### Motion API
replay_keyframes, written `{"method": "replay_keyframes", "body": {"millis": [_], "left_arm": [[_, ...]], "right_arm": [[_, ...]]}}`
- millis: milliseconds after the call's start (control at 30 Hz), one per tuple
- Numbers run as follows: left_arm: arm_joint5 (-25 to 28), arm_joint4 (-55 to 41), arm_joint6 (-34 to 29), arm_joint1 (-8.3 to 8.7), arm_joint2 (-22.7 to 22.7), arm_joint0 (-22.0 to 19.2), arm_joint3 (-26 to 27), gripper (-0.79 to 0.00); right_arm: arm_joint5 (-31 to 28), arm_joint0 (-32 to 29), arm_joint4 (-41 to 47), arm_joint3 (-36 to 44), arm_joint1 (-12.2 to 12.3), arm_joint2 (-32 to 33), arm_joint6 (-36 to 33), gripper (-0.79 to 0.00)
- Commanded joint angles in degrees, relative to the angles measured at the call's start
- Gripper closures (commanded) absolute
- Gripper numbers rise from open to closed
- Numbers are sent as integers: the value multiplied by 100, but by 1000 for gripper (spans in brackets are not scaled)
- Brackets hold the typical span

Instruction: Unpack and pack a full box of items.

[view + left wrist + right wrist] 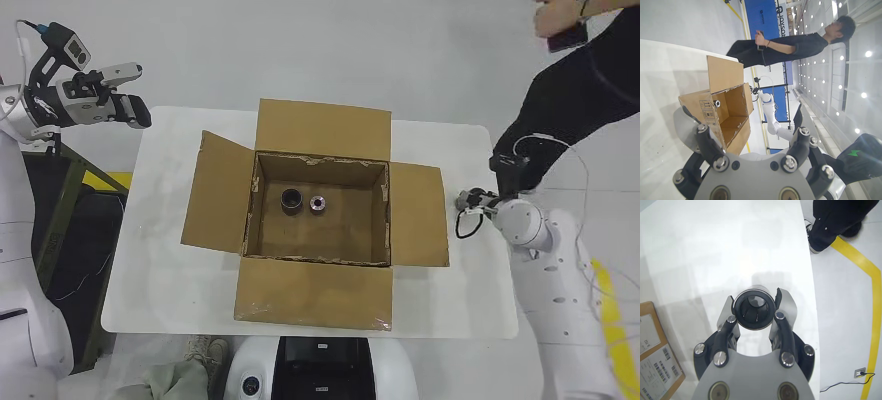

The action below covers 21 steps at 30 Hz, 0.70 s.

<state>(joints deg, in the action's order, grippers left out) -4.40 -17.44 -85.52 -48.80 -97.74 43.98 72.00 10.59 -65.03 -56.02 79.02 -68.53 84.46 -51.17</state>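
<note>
Two parts, a dark ring (291,201) and a silver flange (317,203), lie inside the open box (315,290). Right gripper (755,297) opens to release a steel bearing (754,313) on the table (170,290) beside the box. The smooth round shell could slip, or roll off the near edge. Left gripper (135,92) is spread wide and empty.

White arms (545,235); grey right gripper (755,300), silver screws (786,358)
</note>
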Motion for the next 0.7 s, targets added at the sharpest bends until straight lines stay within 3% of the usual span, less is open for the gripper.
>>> {"method": "replay_keyframes", "body": {"millis": [0, 100, 167, 500, 667], "left_arm": [[0, 0, 0, 0, 0, 0, 0, -785], [0, 0, 0, 0, 0, 0, 0, -785], [0, 0, 0, 0, 0, 0, 0, -785], [0, 0, 0, 0, 0, 0, 0, -785], [0, 0, 0, 0, 0, 0, 0, -785]], "right_arm": [[7, 26, -8, -33, -3, -39, -8, -363], [17, 59, 5, -84, -6, -71, -16, -499], [28, 76, 10, -94, -3, -67, -27, -542], [176, -325, 58, 981, 79, 432, 81, -606], [167, -647, -122, 1965, 115, 556, 68, -554]]}}
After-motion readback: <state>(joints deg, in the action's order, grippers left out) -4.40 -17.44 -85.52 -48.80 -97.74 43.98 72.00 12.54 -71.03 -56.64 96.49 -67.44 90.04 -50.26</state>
